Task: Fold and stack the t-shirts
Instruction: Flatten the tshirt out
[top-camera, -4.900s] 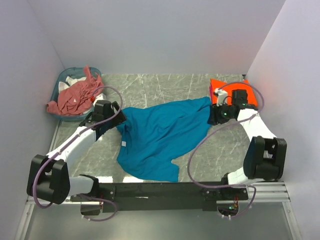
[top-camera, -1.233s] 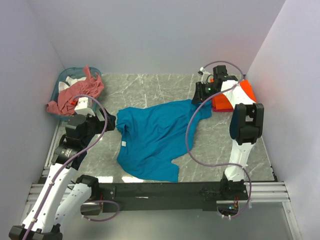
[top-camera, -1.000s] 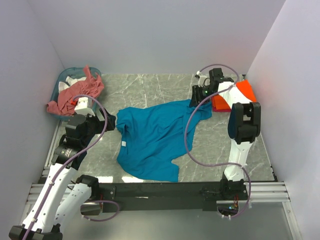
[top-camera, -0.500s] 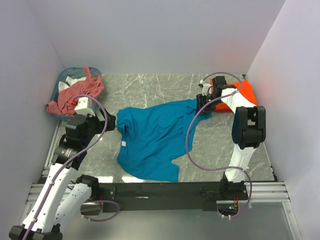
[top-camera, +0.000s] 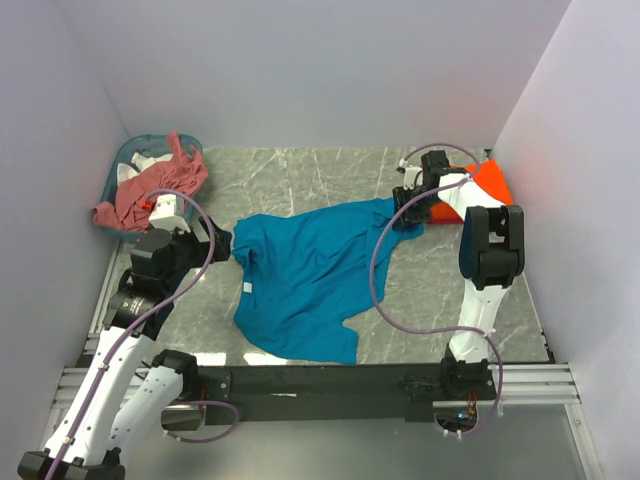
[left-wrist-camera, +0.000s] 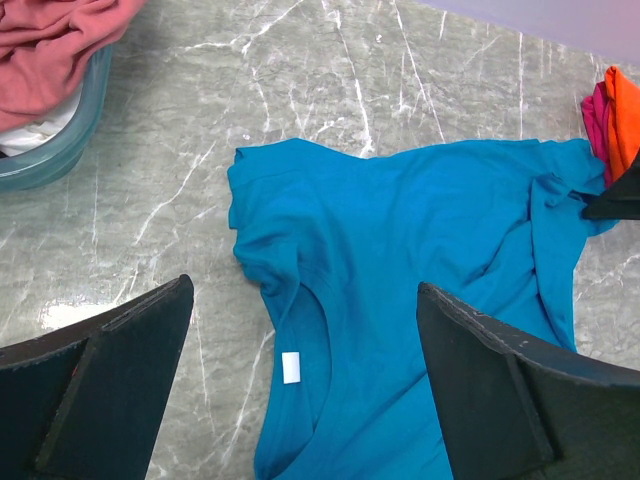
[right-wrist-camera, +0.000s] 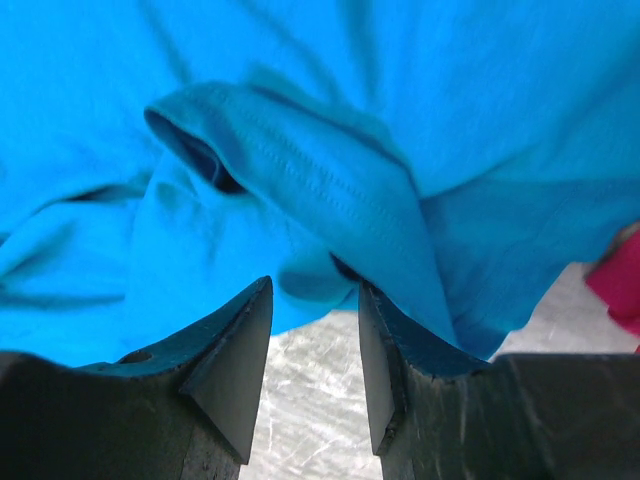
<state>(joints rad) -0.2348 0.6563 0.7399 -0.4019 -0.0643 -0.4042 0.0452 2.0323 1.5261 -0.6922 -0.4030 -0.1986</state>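
Note:
The teal-blue t-shirt (top-camera: 310, 275) lies spread and rumpled on the marble table, its white neck tag (left-wrist-camera: 291, 367) facing up. My left gripper (top-camera: 222, 243) hovers wide open and empty above its collar (left-wrist-camera: 303, 292). My right gripper (top-camera: 408, 215) is open with a narrow gap, its tips (right-wrist-camera: 314, 290) at a folded edge of the teal shirt's hem. The orange t-shirt (top-camera: 490, 185) lies folded at the back right. The salmon-pink t-shirt (top-camera: 150, 185) is heaped in the basket.
The teal plastic basket (top-camera: 122, 160) stands at the back left, with white cloth (left-wrist-camera: 30, 135) under the pink shirt. A magenta cloth (left-wrist-camera: 592, 110) lies under the orange shirt. Walls close in the table on three sides.
My right gripper has left the orange shirt and come down to the teal shirt's hem. The left arm drew back earlier and has held still for the last second.

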